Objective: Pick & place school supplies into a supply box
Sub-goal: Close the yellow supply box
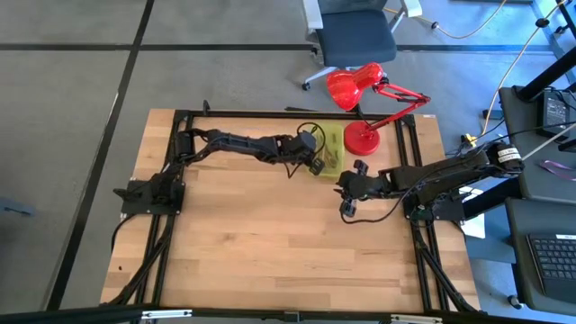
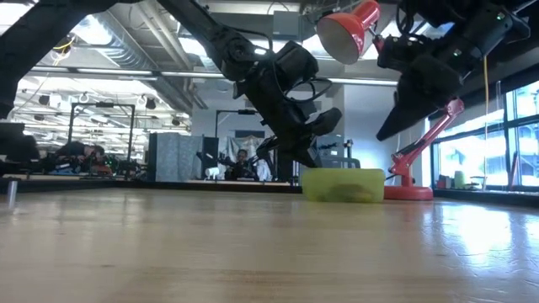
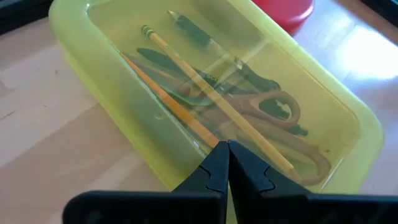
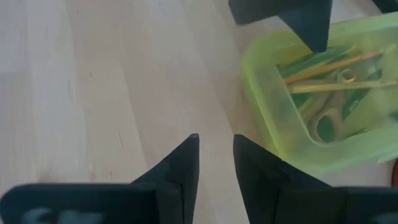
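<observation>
The supply box (image 1: pixel 331 153) is a translucent yellow-green case lying flat on the table near the far edge, beside the red lamp. Through its lid (image 3: pixel 130 74) I see a yellow pencil (image 3: pixel 211 93), an orange pencil (image 3: pixel 165 99), a dark pen (image 3: pixel 199 31) and the scissors' handles (image 3: pixel 283 118). My left gripper (image 3: pixel 227 144) is shut, its tips over the lid near one end of the box. My right gripper (image 4: pixel 215 138) is open and hovers over bare wood just on the near side of the box (image 4: pixel 298 106). My left gripper comes at the box from above, slanting, with its shut fingertips (image 3: pixel 217 155) over the lid (image 3: pixel 186 134) near one long edge. The low view shows the tips level with the box's top (image 2: pixel 316 171). Whether they touch the lid, I cannot tell.
A red desk lamp (image 1: pixel 363 108) stands just to the right of the box, its base (image 1: pixel 364 138) on the table and its shade (image 2: pixel 349 29) above both grippers. Bare wood (image 1: pixel 261 234) stretches toward the near and left edges. People sit at desks in the room beyond.
</observation>
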`<state>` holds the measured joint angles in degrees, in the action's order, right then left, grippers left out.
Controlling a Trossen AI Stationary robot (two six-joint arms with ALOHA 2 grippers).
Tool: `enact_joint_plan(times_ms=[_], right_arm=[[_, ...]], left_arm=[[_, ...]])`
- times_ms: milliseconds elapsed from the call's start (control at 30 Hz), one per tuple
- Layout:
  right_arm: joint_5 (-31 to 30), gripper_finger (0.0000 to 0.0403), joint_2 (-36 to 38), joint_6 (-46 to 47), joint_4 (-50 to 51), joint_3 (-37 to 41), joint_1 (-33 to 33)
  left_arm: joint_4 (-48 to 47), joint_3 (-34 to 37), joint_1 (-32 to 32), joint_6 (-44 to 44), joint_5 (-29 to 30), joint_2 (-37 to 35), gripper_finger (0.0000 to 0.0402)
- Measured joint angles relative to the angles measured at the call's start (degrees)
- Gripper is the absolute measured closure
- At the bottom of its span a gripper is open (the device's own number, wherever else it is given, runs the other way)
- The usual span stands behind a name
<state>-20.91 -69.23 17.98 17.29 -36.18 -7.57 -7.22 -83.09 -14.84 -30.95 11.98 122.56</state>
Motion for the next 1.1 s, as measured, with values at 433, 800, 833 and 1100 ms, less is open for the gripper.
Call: enact_joint_plan(times_ms=[433,800,833,1100], right_arm=[[-1.41,0.0299,0.89,-0.22,0.02,-0.02,-4.46],[-15.46,0.0299,6.7,9.45,-1.06,7.36,-17.29],[-15.4,0.0299,7.18,10.22,-1.21,7.63,-17.86],[-15.46,0.0299,7.72,11.53,-1.56,7.98,-18.99]], left_arm=[[2.96,0.37,-0.56,4.88,-1.68,-2.67,0.0399],[-14.15,0.65,-0.53,6.43,1.0,-7.43,0.04],[-14.6,1.06,-0.53,6.15,1.22,-7.37,0.04],[-6.9,5.37,0.65,3.18,-1.24,-6.52,0.04]])
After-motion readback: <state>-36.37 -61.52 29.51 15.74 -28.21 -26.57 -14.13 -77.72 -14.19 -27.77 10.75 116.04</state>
